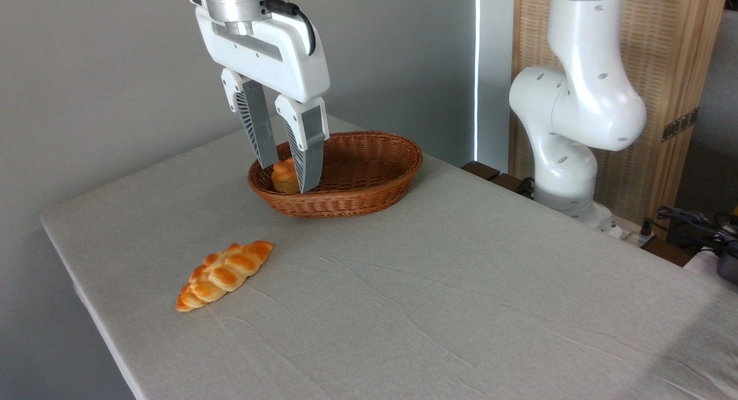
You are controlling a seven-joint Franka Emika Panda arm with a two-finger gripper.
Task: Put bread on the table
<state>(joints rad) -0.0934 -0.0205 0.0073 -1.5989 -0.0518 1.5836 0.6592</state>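
Operator: On the table (pixel 461 308), is placement complete?

Technician: Judged complete. The bread (pixel 225 275) lies flat on the cloth, well apart from the basket (pixel 357 198). Loaf: braided, glossy golden-orange, tapered ends. The gripper (pixel 286 178) hangs above the basket's left end, fingers parted, holding nothing. A small bun (pixel 283 178) sits in the basket.
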